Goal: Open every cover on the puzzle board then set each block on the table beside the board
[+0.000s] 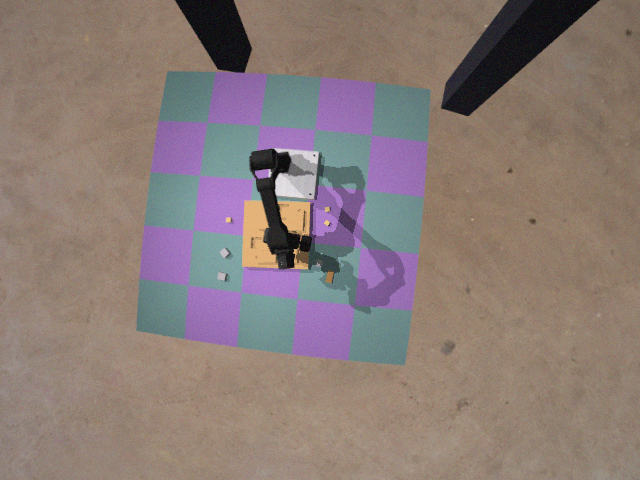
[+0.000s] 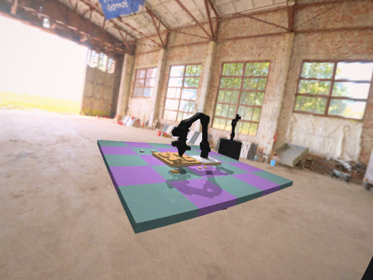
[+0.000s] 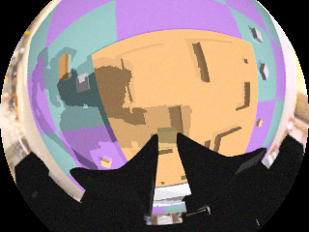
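The orange puzzle board [image 1: 253,242] [image 2: 169,154] [image 3: 164,72] lies mid-table in front of the arm's base. My gripper [image 1: 283,262] [image 2: 181,155] [image 3: 166,137] hangs just above the board's front part, near its right edge. It is shut on a small tan block [image 3: 167,135], which shows between the fingertips in the wrist view. Tracks and covers show as dark bars [image 3: 200,60] on the board; I cannot tell their positions. Loose blocks lie on the table: a tan one [image 1: 227,219] and two grey ones [image 1: 224,252] [image 1: 221,276] to the left, two tan ones [image 1: 327,209] [image 1: 326,222] to the right.
An orange block [image 1: 329,277] [image 3: 64,66] and a small grey block [image 3: 83,81] lie off the board's front right corner. The white base plate [image 1: 302,178] is behind the board. The checkered table [image 1: 320,330] [image 2: 156,207] ends on all sides. Two dark posts [image 1: 217,31] [image 1: 506,46] stand beyond it.
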You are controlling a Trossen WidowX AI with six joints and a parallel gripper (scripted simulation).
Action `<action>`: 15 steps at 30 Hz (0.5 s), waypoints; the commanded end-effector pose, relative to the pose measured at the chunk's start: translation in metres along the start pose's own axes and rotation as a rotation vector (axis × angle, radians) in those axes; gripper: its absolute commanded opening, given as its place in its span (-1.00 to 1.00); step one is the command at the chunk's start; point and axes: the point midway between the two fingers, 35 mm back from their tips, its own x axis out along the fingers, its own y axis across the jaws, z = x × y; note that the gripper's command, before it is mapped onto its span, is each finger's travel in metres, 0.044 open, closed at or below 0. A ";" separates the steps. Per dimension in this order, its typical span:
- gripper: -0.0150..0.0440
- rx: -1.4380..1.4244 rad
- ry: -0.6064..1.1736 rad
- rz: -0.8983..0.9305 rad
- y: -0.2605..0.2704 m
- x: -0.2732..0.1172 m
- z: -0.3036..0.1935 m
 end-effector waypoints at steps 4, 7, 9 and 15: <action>-0.22 -0.001 -0.007 0.001 0.000 -0.011 0.000; -0.22 -0.001 -0.007 0.001 0.000 -0.016 0.001; -0.22 -0.001 -0.007 0.001 0.000 -0.022 0.001; -0.22 -0.001 -0.007 0.001 0.000 -0.037 0.001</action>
